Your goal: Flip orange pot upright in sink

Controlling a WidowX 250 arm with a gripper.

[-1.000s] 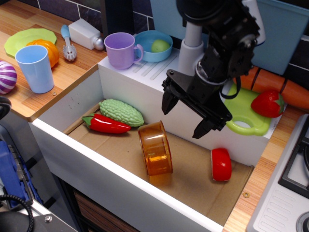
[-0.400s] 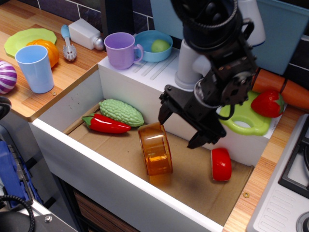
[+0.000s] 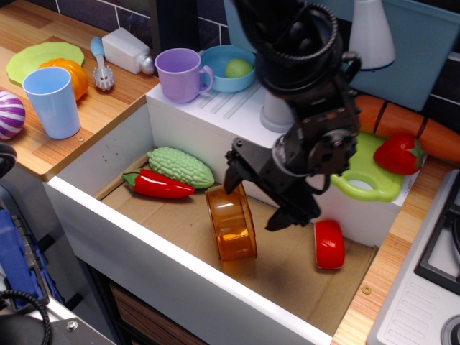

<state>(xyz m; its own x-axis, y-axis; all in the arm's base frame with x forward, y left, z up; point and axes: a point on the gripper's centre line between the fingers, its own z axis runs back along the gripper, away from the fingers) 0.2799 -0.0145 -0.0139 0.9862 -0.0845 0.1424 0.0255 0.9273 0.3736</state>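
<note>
The orange pot (image 3: 231, 222) is a translucent amber cylinder lying on its side on the brown floor of the white sink (image 3: 129, 226), near the front wall. My black gripper (image 3: 257, 199) is open and hangs just above and behind the pot. One fingertip (image 3: 233, 180) stands at the pot's upper rim, the other fingertip (image 3: 282, 219) to the pot's right. The jaws hold nothing.
In the sink lie a green bitter gourd (image 3: 180, 167), a red chili (image 3: 158, 185) and a small red cup-like piece (image 3: 329, 244). On the counter stand a purple mug (image 3: 179, 74), a blue bowl (image 3: 228, 67), a blue cup (image 3: 52, 101) and a green board (image 3: 365, 172) with a strawberry (image 3: 399, 153).
My gripper has come down and to the left, from above the sink's back right to just over the pot. The jaws stayed open. The pot has not moved.
</note>
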